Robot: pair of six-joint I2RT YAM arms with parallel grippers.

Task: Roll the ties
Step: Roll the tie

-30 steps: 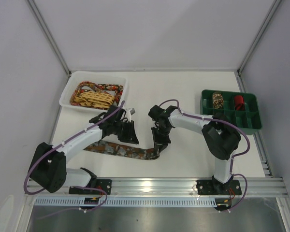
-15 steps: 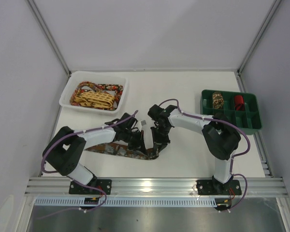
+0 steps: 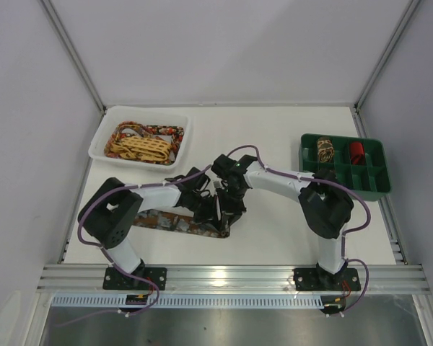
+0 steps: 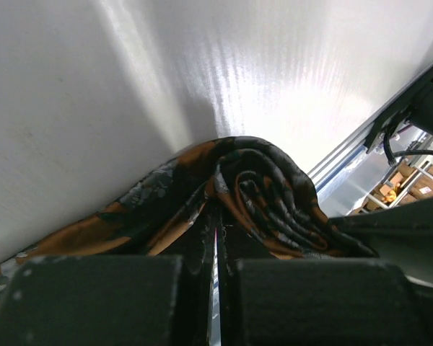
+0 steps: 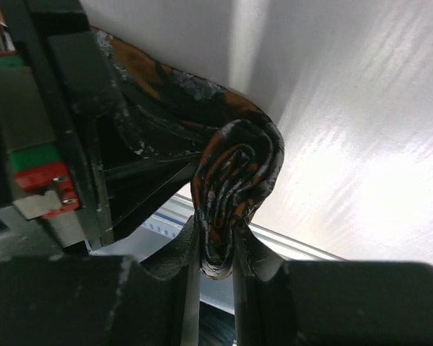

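A dark brown/orange mottled tie (image 3: 169,220) lies as a flat strip on the white table, its right end wound into a small coil (image 5: 237,173). My right gripper (image 5: 216,249) is shut on the lower edge of that coil and holds it upright; in the top view it (image 3: 229,213) sits just right of my left gripper (image 3: 213,215). My left gripper (image 4: 218,216) has its jaws nearly together, pinching the strip where it enters the coil (image 4: 274,191). The two grippers almost touch.
A white tray (image 3: 99,147) at the back left holds a yellow lattice tie (image 3: 138,148) and a red-floral tie (image 3: 163,132). A green divided bin (image 3: 377,184) at the right holds a brown rolled tie (image 3: 325,150) and a red one (image 3: 356,151). An aluminium rail (image 3: 231,274) runs along the near edge.
My left gripper moved right toward the coil and closed on the tie. My right gripper shifted slightly left with the coil, shortening the flat strip.
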